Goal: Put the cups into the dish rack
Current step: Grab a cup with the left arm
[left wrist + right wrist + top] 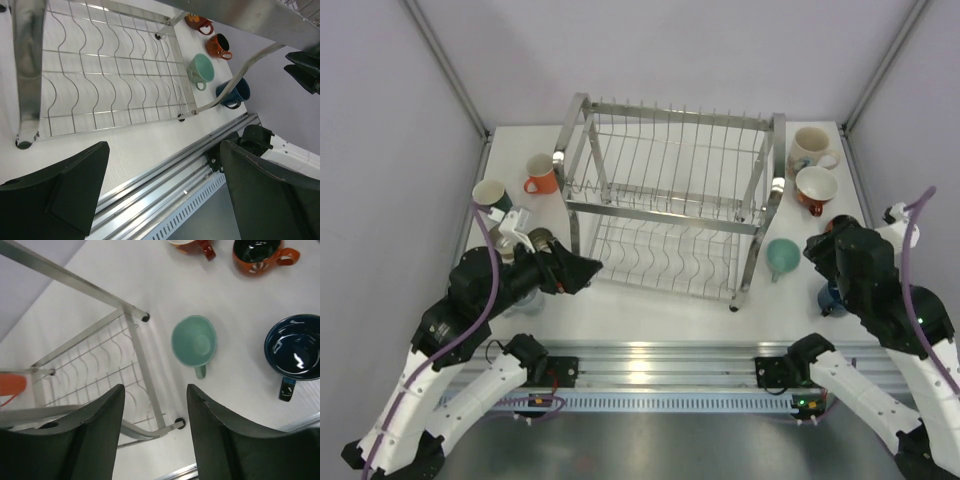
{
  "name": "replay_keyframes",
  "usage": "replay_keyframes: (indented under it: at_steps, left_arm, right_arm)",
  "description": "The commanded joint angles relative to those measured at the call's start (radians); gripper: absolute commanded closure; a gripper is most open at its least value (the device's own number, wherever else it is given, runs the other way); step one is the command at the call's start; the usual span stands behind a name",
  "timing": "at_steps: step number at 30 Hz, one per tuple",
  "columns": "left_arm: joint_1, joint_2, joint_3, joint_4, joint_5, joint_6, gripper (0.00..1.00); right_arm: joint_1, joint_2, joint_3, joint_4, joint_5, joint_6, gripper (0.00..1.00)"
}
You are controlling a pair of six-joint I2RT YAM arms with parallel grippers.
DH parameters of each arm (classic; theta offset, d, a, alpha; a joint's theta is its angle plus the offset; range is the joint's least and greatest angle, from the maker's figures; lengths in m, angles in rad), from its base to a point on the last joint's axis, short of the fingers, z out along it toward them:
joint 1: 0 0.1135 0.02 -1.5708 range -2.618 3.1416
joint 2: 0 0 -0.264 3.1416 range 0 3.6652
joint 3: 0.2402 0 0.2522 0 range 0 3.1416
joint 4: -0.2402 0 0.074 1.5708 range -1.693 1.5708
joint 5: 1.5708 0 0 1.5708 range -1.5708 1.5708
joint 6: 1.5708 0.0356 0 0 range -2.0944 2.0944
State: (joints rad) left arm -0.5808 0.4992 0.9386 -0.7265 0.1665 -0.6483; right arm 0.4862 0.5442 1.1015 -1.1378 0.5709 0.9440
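Mint cup (194, 344), mid-frame, is sitting beside the dish rack (140, 347); right gripper (155, 390) (half open, empty) is probably risking snagging its wire.

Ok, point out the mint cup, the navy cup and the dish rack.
mint cup (194, 341): right wrist view, on its inner floor.
navy cup (295, 347): right wrist view, on its glossy inside.
dish rack (660, 216): top external view, on its upper front rail.
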Motion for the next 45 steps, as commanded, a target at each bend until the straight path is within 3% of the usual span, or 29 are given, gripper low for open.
replay_keyframes:
  at_steps: [1,7,11,14,15,16,18,19,22,25,30,39,45]
  left_arm:
    - [0.006,-0.033,0.011,0.042,-0.099,-0.014,0.02]
    - [0.006,-0.028,0.022,0.033,-0.214,-0.019,0.02]
    - [0.006,-0.002,0.08,0.004,-0.315,-0.01,0.02]
    - [0.006,0.024,0.13,-0.027,-0.401,0.015,0.02]
    - [0.006,0.044,0.143,-0.033,-0.427,0.025,0.02]
    - [0.006,0.051,0.153,-0.053,-0.452,0.024,0.02]
    - [0.004,0.064,0.172,-0.06,-0.525,0.004,0.03]
    - [0.006,0.065,0.172,-0.059,-0.547,-0.01,0.03]
    - [0.006,0.064,0.169,-0.048,-0.617,-0.059,0.03]
    - [0.004,0.07,0.166,-0.031,-0.64,-0.077,0.03]
    - [0.006,0.151,0.215,-0.027,-0.706,-0.083,0.02]
    - [0.006,0.249,0.293,-0.034,-0.932,-0.097,0.02]
    - [0.012,0.309,0.299,-0.054,-0.95,-0.097,0.02]
  right_arm:
    - [0.009,0.104,0.076,-0.008,0.194,-0.016,0.49]
    - [0.005,0.189,0.113,0.142,0.291,-0.147,0.53]
    - [-0.067,0.275,0.15,0.262,0.288,-0.229,0.52]
    - [-0.233,0.339,0.167,0.39,0.06,-0.307,0.52]
    - [-0.291,0.358,0.17,0.442,-0.124,-0.332,0.53]
    - [-0.425,0.4,0.178,0.46,-0.213,-0.33,0.52]
    - [-0.558,0.454,0.211,0.48,-0.404,-0.326,0.52]
    - [-0.639,0.509,0.222,0.509,-0.442,-0.321,0.51]
    - [-0.731,0.623,0.279,0.55,-0.554,-0.321,0.47]
    - [-0.787,0.713,0.313,0.602,-0.66,-0.386,0.37]
    - [-0.822,0.764,0.256,0.707,-0.779,-0.416,0.37]
    - [-0.833,0.702,0.107,0.854,-0.931,-0.361,0.38]
    - [-0.833,0.657,0.081,0.894,-0.993,-0.363,0.39]
